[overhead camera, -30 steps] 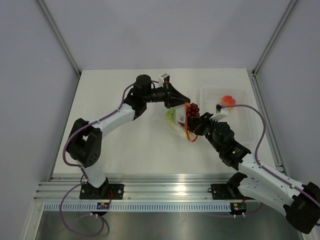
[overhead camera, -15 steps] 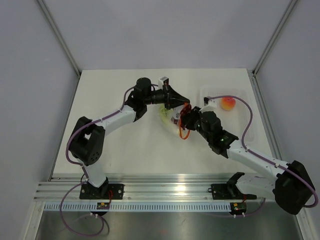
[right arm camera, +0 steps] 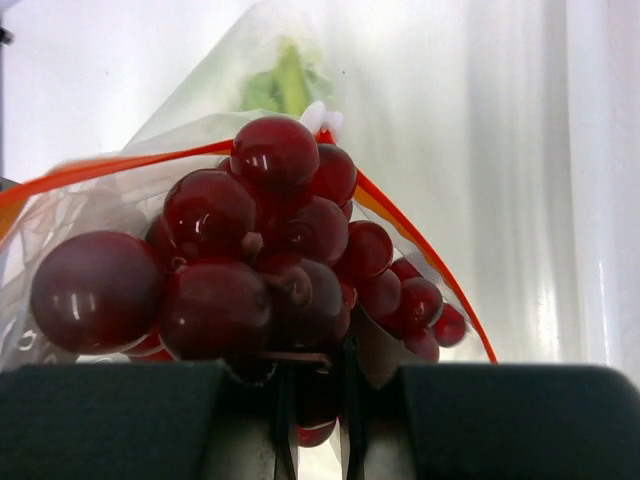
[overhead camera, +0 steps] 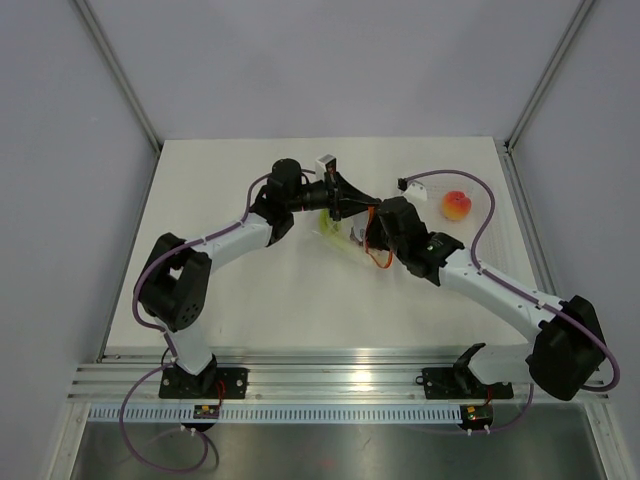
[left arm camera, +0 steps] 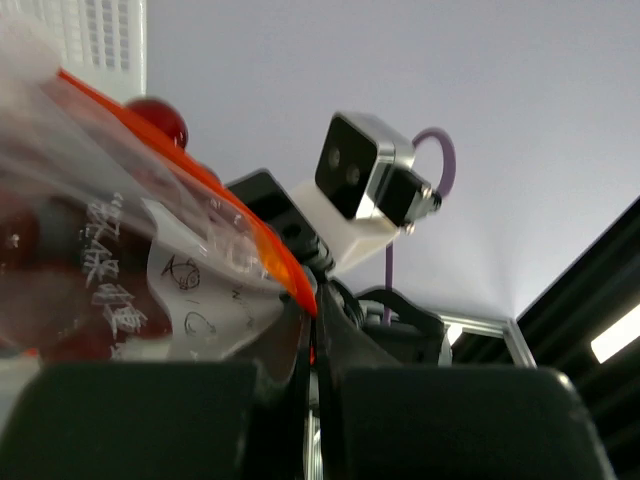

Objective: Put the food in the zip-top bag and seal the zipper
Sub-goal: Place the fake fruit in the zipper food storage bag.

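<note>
The clear zip-top bag [overhead camera: 343, 232] hangs open between the two grippers, its orange-red zipper [overhead camera: 378, 262] looping below. My left gripper [overhead camera: 357, 205] is shut on the zipper strip [left arm camera: 285, 262] at the bag's mouth. My right gripper [overhead camera: 374, 233] is shut on the bunch of dark red grapes [right arm camera: 250, 260] and holds it in the bag's mouth, with the orange strip [right arm camera: 410, 235] running round the bunch. Pale-green stalks [right arm camera: 283, 83] lie inside the bag and also show in the top view [overhead camera: 333, 226]. The orange-pink peach [overhead camera: 456, 206] sits in the clear tray.
The rigid clear tray [overhead camera: 497, 222] stands at the right of the table, under the right arm's cable. The right wrist's camera [left arm camera: 367, 178] is close in front of the left gripper. Grey walls surround the white table [overhead camera: 230, 300].
My right gripper has swung left and away from me with the grapes, up to the bag's mouth. The left gripper has kept its hold on the zipper edge, staying in place.
</note>
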